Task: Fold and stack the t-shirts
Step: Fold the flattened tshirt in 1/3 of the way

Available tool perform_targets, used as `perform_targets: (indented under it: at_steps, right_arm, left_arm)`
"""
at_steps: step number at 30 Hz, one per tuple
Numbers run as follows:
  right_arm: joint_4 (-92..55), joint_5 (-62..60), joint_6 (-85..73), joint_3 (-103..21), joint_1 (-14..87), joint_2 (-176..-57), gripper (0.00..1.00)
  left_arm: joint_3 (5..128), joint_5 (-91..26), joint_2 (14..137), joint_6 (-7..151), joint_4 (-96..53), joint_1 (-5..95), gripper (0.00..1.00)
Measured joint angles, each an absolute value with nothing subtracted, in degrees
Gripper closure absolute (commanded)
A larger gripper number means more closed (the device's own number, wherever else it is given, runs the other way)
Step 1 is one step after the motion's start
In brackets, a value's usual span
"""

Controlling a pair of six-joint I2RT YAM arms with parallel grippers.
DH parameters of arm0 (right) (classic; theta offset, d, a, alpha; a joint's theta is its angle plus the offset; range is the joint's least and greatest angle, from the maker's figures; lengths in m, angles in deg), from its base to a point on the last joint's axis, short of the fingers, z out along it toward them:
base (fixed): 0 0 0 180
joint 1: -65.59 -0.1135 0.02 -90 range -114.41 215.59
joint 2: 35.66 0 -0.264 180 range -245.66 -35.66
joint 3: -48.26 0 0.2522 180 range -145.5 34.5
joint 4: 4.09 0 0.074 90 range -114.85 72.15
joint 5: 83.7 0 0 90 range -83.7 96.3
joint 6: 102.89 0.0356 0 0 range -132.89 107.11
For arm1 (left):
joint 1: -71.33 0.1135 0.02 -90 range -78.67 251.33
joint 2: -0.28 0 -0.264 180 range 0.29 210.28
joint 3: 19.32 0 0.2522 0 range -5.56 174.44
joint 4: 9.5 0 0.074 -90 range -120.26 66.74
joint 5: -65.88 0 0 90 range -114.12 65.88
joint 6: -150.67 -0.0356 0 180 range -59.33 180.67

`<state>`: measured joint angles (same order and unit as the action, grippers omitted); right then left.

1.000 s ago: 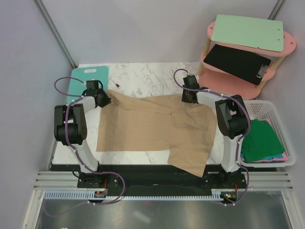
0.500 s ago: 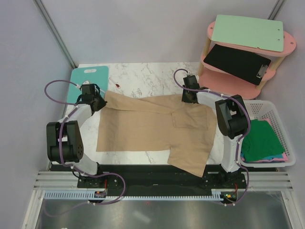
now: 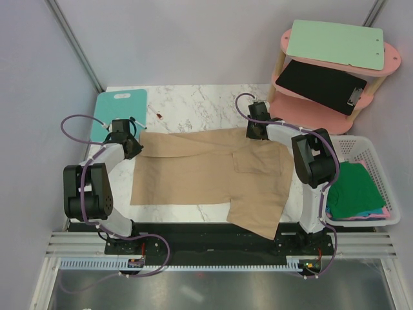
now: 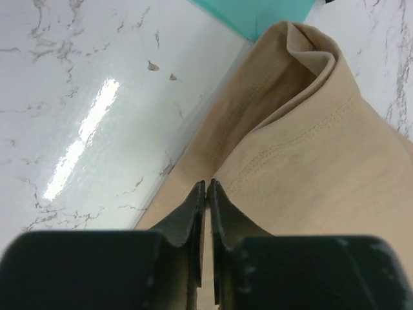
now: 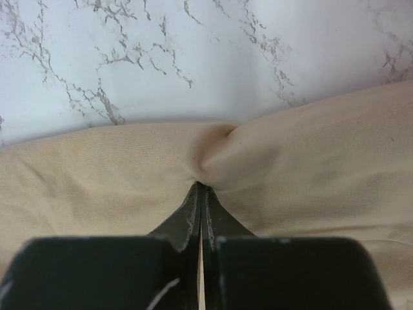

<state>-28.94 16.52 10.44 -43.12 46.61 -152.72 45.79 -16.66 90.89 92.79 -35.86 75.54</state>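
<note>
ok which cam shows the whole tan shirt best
Top external: the tan shirt is seen almost whole, spread across the table. Left wrist shows only a folded edge of it; right wrist only a pinched pucker of cloth.

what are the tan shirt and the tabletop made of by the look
tan t-shirt: soft matte cloth, likely cotton; it creases and shows stitched hems. tabletop: hard, glossy white marble or marble-look laminate; grey veins and a bright glare.
</note>
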Motion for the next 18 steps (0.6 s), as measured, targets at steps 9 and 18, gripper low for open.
perform_targets:
  at_steps: [9,18]
  right_arm:
    - [-28.79,15.67,10.38,-39.52,46.63,-149.44,0.6]
    - [-32.51,15.41,9.66,-34.77,46.44,-137.59,0.62]
  left_arm:
    - [41.07,-16.87,83.92,93.43,-36.54,76.2,0.0]
    - [31.85,-26.12,59.33,93.45,-35.6,76.09,0.0]
